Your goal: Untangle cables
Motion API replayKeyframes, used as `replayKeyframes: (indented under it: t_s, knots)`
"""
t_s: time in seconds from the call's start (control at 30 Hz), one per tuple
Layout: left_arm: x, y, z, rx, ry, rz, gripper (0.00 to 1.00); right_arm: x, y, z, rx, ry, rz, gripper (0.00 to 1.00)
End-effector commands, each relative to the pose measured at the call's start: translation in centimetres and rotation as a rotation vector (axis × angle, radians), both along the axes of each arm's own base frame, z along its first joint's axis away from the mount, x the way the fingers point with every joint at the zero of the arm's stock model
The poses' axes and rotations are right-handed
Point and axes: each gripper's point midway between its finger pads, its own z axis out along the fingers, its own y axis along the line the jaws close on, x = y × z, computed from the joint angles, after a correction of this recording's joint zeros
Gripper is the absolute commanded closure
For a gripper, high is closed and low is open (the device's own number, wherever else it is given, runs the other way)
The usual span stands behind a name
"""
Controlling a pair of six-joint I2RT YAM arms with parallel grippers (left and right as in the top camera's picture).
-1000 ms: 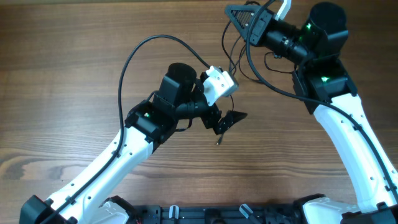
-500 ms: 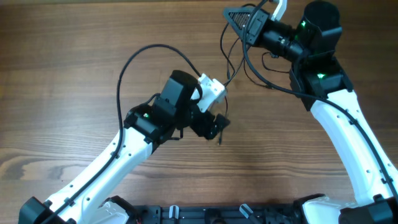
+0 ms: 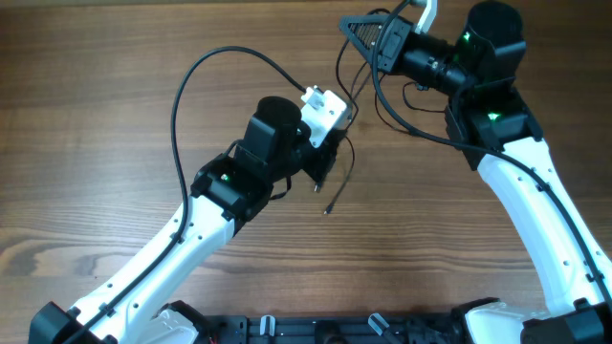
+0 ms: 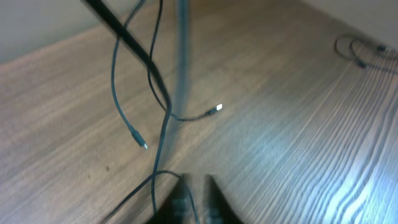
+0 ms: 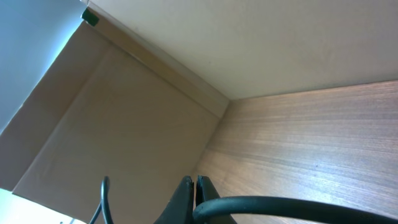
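Observation:
The cables are thin dark strands hanging from my right gripper, which is raised at the back of the table. Its jaws are pressed shut on those strands, and the pinch point itself is hidden. My left gripper sits just below and left of it, shut on one strand that runs between its fingers. That strand trails down to a plug end above the wood. In the left wrist view, loose strands dangle ahead with two small plug ends.
A thick black arm cable loops left of the left arm, and another crosses the right wrist view. A small bunch of thin cable lies on the wood table near the right arm.
My left gripper was open; it has moved back toward the hanging strands and shut on one. The strand's plug end has swung left. The right arm has barely moved.

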Motion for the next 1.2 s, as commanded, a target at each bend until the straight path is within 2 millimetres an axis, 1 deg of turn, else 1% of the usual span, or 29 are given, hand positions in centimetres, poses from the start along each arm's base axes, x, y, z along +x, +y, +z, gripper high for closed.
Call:
replayKeyframes:
  t_s: [0.0, 0.07, 0.13, 0.2, 0.23, 0.3, 0.33, 0.37, 0.4, 0.43, 0.47, 0.5, 0.57, 0.6, 0.63, 0.67, 0.7, 0.73, 0.8, 0.83, 0.9, 0.93, 1.0, 1.03, 1.1, 1.13, 1.17]
  knots:
    - [-0.9, 0.6, -1.0, 0.019, 0.083, 0.027, 0.96, -0.1, 0.3, 0.1, 0.000, -0.007, 0.021, 0.96]
    - [-2.1, 1.4, -2.7, 0.069, 0.161, 0.029, 0.96, 0.0, 0.3, 0.0, -0.001, -0.006, 0.017, 0.96]
    - [-2.4, 1.6, -3.2, 0.083, 0.180, 0.029, 0.96, 0.0, 0.3, -0.1, -0.002, -0.004, 0.017, 0.96]
    - [-2.4, 1.6, -3.1, 0.085, 0.172, 0.027, 0.96, 0.1, 0.3, -0.2, -0.003, 0.000, 0.017, 0.95]
    - [-2.1, 1.9, -3.1, 0.096, 0.163, 0.045, 0.96, 0.1, 0.3, -0.2, -0.004, -0.001, 0.017, 0.96]
    - [-0.7, 3.4, -3.3, 0.151, 0.119, 0.141, 0.96, 0.3, 0.2, -0.3, -0.009, 0.000, 0.002, 0.96]
    - [0.5, 4.8, -3.2, 0.184, 0.084, 0.242, 0.96, 0.5, 0.0, -0.6, -0.014, 0.010, -0.016, 0.96]
    - [1.4, 5.6, -2.7, 0.178, 0.064, 0.317, 0.80, 0.6, -0.1, -0.8, -0.019, 0.020, -0.027, 0.96]
    - [1.5, 5.5, -2.2, 0.163, 0.048, 0.317, 0.34, 0.6, -0.2, -0.9, -0.026, 0.013, -0.027, 0.96]
    - [1.7, 5.4, -1.8, 0.150, 0.036, 0.318, 0.13, 0.7, -0.2, -0.9, -0.028, 0.011, -0.027, 0.96]
    - [1.8, 5.2, -1.5, 0.140, 0.025, 0.318, 0.03, 0.7, -0.2, -0.8, -0.028, 0.010, -0.028, 0.96]
    - [2.0, 4.9, -1.1, 0.121, 0.013, 0.310, 0.00, 0.7, -0.2, -0.8, -0.029, 0.009, -0.030, 0.96]
    - [2.1, 3.5, 0.2, 0.054, -0.012, 0.263, 0.00, 0.7, -0.2, -0.8, -0.029, 0.009, -0.030, 0.96]
    - [2.2, 3.2, 0.6, 0.035, -0.024, 0.252, 0.00, 0.7, -0.2, -0.8, -0.029, 0.009, -0.030, 0.96]
    - [2.4, 2.9, 1.1, 0.015, -0.041, 0.242, 0.04, 0.7, -0.2, -0.9, -0.029, 0.010, -0.029, 0.96]
    - [2.8, 2.6, 2.0, -0.014, -0.072, 0.241, 0.30, 0.7, -0.2, -0.8, -0.029, 0.009, -0.029, 0.96]
    - [3.1, 2.3, 3.0, -0.042, -0.102, 0.241, 0.51, 0.7, -0.2, -0.8, -0.029, 0.009, -0.029, 0.96]
    - [3.5, 2.1, 3.9, -0.069, -0.132, 0.241, 0.59, 0.7, -0.2, -0.9, -0.029, 0.010, -0.028, 0.96]
    - [3.8, 1.8, 4.8, -0.098, -0.163, 0.242, 0.83, 0.6, -0.1, -1.0, -0.031, 0.015, -0.025, 0.96]
    - [3.7, 1.9, 4.7, -0.095, -0.159, 0.242, 0.96, 0.6, -0.1, -1.1, -0.033, 0.018, -0.025, 0.96]
    - [3.2, 2.3, 3.1, -0.045, -0.105, 0.241, 0.96, 0.6, -0.2, -1.2, -0.035, 0.022, -0.026, 0.96]
    - [2.5, 2.8, 1.4, 0.006, -0.049, 0.240, 0.96, 0.9, -0.5, -1.4, -0.039, 0.030, -0.048, 0.96]
    - [1.4, 3.8, -1.1, 0.089, 0.035, 0.246, 0.96, 1.6, -1.4, -1.9, -0.050, 0.053, -0.092, 0.96]
    - [0.8, 4.9, -2.5, 0.146, 0.086, 0.263, 0.96, 2.0, -2.4, -2.4, -0.055, 0.072, -0.114, 0.96]
    - [0.8, 5.2, -2.6, 0.150, 0.091, 0.271, 0.96, 2.1, -2.9, -2.6, -0.057, 0.083, -0.122, 0.96]
    - [1.2, 4.9, -2.0, 0.128, 0.068, 0.271, 0.49, 2.1, -2.9, -2.7, -0.058, 0.089, -0.119, 0.96]
    - [1.5, 4.7, -1.6, 0.112, 0.050, 0.272, 0.27, 2.0, -2.8, -2.7, -0.057, 0.089, -0.116, 0.96]
